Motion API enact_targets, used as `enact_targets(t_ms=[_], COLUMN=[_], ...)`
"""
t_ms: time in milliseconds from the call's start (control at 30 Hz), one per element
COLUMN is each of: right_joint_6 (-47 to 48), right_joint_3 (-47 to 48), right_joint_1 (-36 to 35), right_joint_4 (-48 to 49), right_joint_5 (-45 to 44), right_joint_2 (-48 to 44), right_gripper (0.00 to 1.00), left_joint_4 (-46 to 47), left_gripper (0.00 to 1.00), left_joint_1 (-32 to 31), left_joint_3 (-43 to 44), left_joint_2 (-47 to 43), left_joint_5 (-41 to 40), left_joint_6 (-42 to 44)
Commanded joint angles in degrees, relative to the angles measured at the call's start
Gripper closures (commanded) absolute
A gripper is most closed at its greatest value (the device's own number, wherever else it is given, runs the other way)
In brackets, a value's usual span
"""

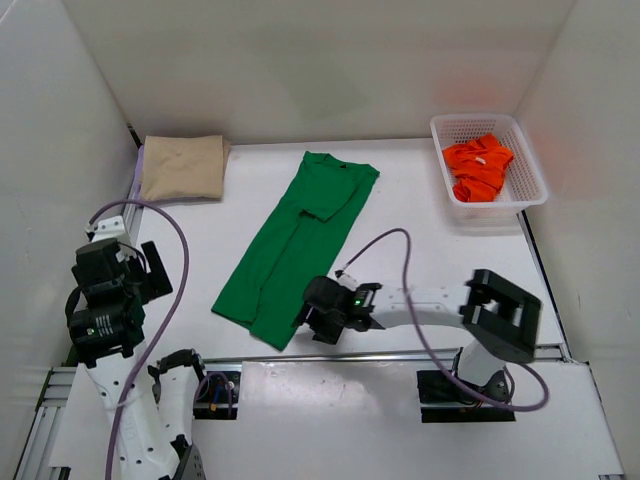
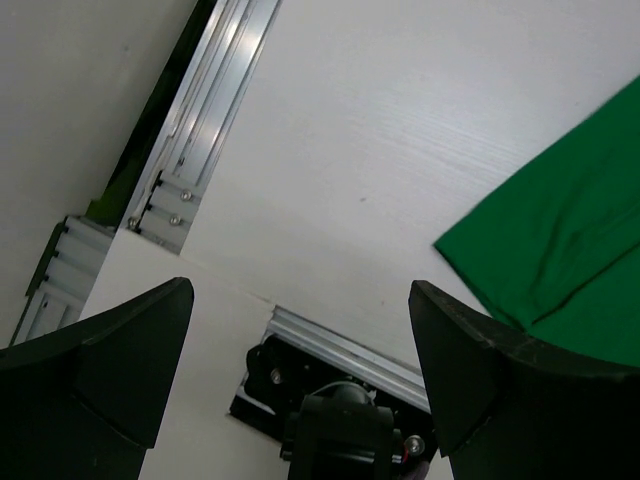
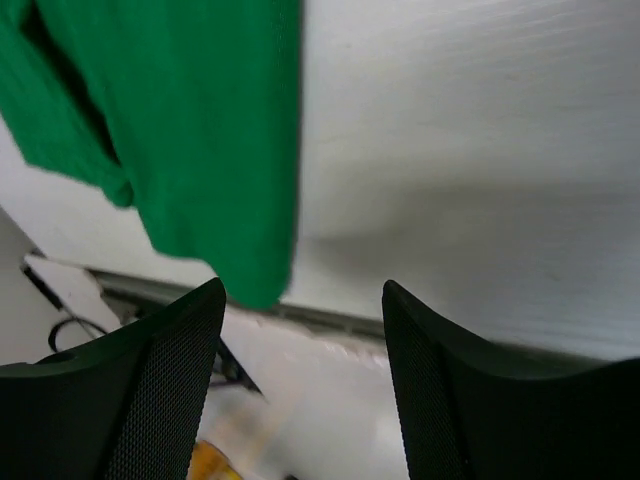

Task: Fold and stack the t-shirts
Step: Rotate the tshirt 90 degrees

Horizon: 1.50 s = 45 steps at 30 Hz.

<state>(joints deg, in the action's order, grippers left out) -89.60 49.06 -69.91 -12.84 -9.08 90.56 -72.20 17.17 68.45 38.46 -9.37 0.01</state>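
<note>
At the far left the left gripper [image 2: 300, 290] hangs above the table [image 1: 440, 240] with its jaws spread wide and nothing between them, well apart from any cloth. Behind it, in the far left corner, the tan t-shirt [image 1: 182, 167] lies folded, with a thin lavender edge [image 1: 140, 172] showing at its left side, probably another shirt beneath it. In the middle the green t-shirt [image 1: 295, 240] lies as a long strip, sleeves turned in, running slantwise from far right to near left. The right gripper [image 3: 300, 300] sits just beside its near end, jaws wide and empty. At the far right the orange-red t-shirt [image 1: 478, 167] lies crumpled in the white basket [image 1: 530, 170]. The likely trouble lies in the cross fold: a pinch that takes only the top layer at the hem would peel the lengthwise fold open, and because the strip lies slanted, uneven lifting by the two arms could leave a skewed bundle that stacks badly on the tan one.
</note>
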Motion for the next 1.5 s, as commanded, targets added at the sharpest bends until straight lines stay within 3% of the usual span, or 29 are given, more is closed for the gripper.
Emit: enact_targets(t_ms=[0, 233, 367, 400, 467, 533, 767, 967, 1000, 1100, 1133, 1200, 1233, 1300, 1400, 1467], right_joint_6=[-9.5, -17.4, -17.9, -17.9, -18.5, -19.0, -13.2, -2.4, -0.5, 9.5, 12.2, 18.4, 19.7, 21.2, 21.8, 21.8], right_joint_3=[6.0, 6.8, 6.1, 5.4, 3.9, 0.1, -15.2, -22.3, -22.9, -22.3, -20.8, -19.0, -18.3, -17.1, -17.1, -17.6], right_joint_1=[-1.8, -3.6, -4.2, -4.2, -4.2, -4.2, -1.0, 3.6, 3.6, 4.8, 4.8, 4.8, 4.8, 4.8, 4.8, 4.8], right_joint_4=[-0.3, -0.5, 0.9, 0.9, 0.9, 0.9, -4.9, -7.8, -7.8, -8.3, -9.1, -11.4, -12.2, -13.4, -13.4, -13.4], right_joint_5=[-2.9, -1.6, 1.3, 1.8, 1.8, 0.6, -3.8, -3.8, -4.4, -4.5, -4.5, -3.2, -3.2, -3.2, -2.7, -2.1], right_joint_2=[7.0, 13.3, 15.1, 15.1, 14.1, 10.9, -6.3, -17.4, -18.5, -21.6, -22.1, -22.7, -23.2, -24.6, -27.0, -27.7], right_gripper=[0.32, 0.39, 0.63, 0.79, 0.98, 1.0, 1.0, 1.0, 0.97, 0.64, 0.49, 0.41, 0.37, 0.34, 0.32, 0.32], left_joint_4=[-6.4, -9.0, -9.0, -9.0, -9.0, -9.0, -9.5, -9.5, -9.5, -9.0, -9.0, -9.0, -9.0, -9.0, -7.0, -3.8], left_gripper=[0.0, 0.0, 0.0, 0.0, 0.0, 0.0, 0.0, 0.0, 0.01, 0.02, 0.02, 0.04, 0.05, 0.05, 0.05, 0.02], left_joint_1=[0.2, 0.2, 0.2, 0.2, 0.2, 0.2, 0.2, 0.2, 0.2, 0.2, -2.3, -8.1, -15.9, -24.3, -39.5, -49.4], left_joint_3=[1.6, 2.2, 1.6, 1.6, 1.6, 2.1, 2.6, -0.4, 0.5, 7.5, 13.6, 20.0, 22.9, 28.2, 24.1, 12.8], left_joint_2=[0.6, -1.6, -2.8, -2.8, -3.4, -3.9, -1.4, 7.8, 11.0, 19.6, 22.3, 27.7, 32.4, 36.5, 41.7, 42.2], left_joint_5=[-4.2, -7.9, -7.9, -7.4, -5.8, -3.2, 17.2, 25.0, 26.9, 27.0, 26.0, 18.6, 15.6, 8.2, 4.9, 4.9], left_joint_6=[0.0, 0.0, 0.0, 0.0, 0.0, 0.0, 0.0, 0.0, 0.0, 0.0, 0.0, 0.0, 0.0, 0.0, 0.0, 0.0])
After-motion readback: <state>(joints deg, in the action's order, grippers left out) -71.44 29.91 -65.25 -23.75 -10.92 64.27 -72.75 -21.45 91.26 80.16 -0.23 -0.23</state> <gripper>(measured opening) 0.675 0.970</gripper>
